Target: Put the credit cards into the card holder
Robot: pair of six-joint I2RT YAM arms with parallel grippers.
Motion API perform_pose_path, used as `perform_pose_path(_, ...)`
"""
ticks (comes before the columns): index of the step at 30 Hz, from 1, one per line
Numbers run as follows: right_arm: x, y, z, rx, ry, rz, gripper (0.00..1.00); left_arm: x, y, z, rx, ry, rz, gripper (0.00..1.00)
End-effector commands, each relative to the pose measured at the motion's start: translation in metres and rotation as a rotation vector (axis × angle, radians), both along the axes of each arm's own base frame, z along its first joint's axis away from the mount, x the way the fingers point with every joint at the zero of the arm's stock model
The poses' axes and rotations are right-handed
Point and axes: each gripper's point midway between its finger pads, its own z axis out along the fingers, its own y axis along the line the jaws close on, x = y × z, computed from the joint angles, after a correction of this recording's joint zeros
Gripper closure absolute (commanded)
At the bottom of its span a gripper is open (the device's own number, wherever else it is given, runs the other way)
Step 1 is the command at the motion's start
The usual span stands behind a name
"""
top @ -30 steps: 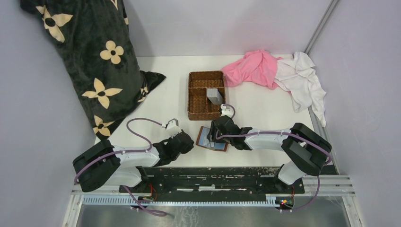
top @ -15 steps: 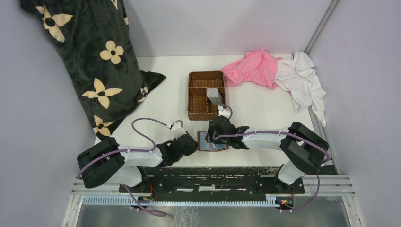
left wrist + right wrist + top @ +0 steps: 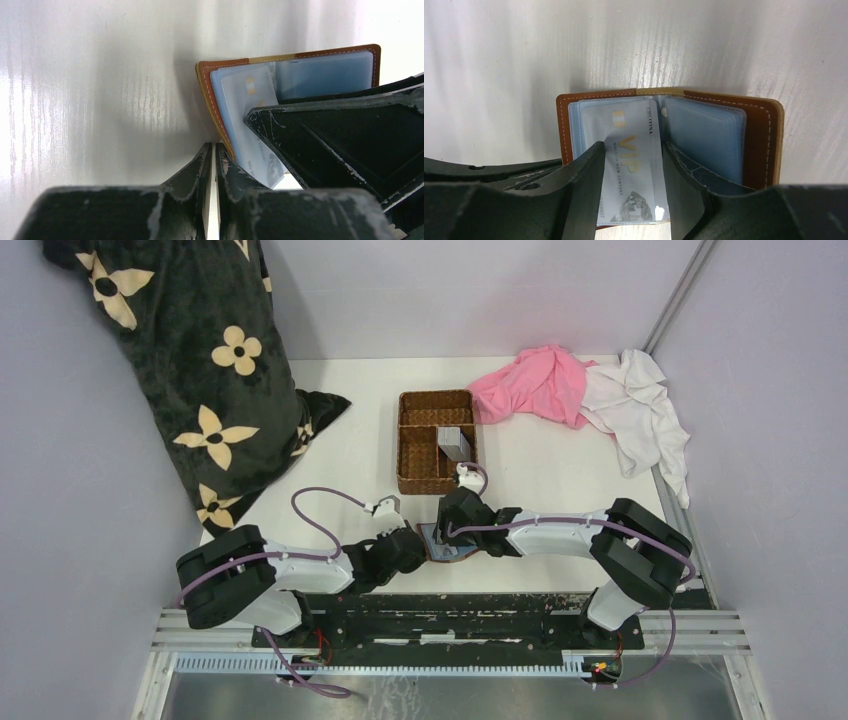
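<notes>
Right wrist view: the right gripper (image 3: 634, 146) is sitting roughly half open, its scuffed matte-black fingers (image 3: 584, 175) straddling a credit card (image 3: 633, 175) but not closed on it, so it is not yet gripping the card. The card is thin glossy silver-grey plastic, showing a gold chip patch and gold "VIP" lettering. It is lying flat on the card holder (image 3: 756, 135), its far end overlapping the left clear sleeve; can't tell whether it is actually sitting inside a pocket. The holder is lying open on the white wood-grain table (image 3: 499, 50): tan-brown leather, pale stitching, rounded corners, bluish translucent plastic sleeves on both halves. In the left wrist view, the left gripper (image 3: 210, 150) is pinching down to a hairline slit with nothing between the fingers, tips just beside the holder's stitched edge; contact unclear. From the top view, the holder is sitting near the table's front edge between the two grippers, just in front of a brown woven wicker basket (image 3: 420, 455) with compartments. A grey stack (image 3: 455, 443) that looks like more cards is standing in the basket's right compartment. Crumpled pink cloth (image 3: 540, 385) and white cloth (image 3: 640, 415) are lying far right, and a fuzzy black floral blanket (image 3: 190, 360) is hanging far left.
</notes>
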Motion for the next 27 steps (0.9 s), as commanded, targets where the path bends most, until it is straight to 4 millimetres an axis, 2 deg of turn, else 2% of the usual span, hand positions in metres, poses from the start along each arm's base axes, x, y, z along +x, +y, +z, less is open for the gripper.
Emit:
perform_pose_path(1,-0.016,0.004,-0.004,-0.035,0.037,0.040,0.48,-0.019,0.027,-0.034,0.145,0.090,-0.003,0.84)
perform_pose_path(6,-0.013,0.001,-0.007,-0.070,0.020,0.047,0.48,-0.026,0.050,-0.037,0.175,0.109,0.040,0.81)
perform_pose_path(14,-0.011,0.003,-0.012,-0.075,0.015,0.059,0.46,-0.029,0.073,-0.023,0.176,0.093,0.093,0.78)
perform_pose_path(17,-0.011,0.005,-0.012,-0.069,0.015,0.063,0.46,-0.027,0.071,-0.013,0.150,0.077,0.095,0.78)
perform_pose_path(23,-0.011,0.008,-0.009,-0.049,0.015,0.064,0.46,-0.019,0.054,0.006,0.104,0.039,0.073,0.79)
perform_pose_path(27,-0.012,0.010,-0.008,-0.044,0.020,0.067,0.46,-0.019,0.041,0.003,0.089,0.054,0.047,0.80)
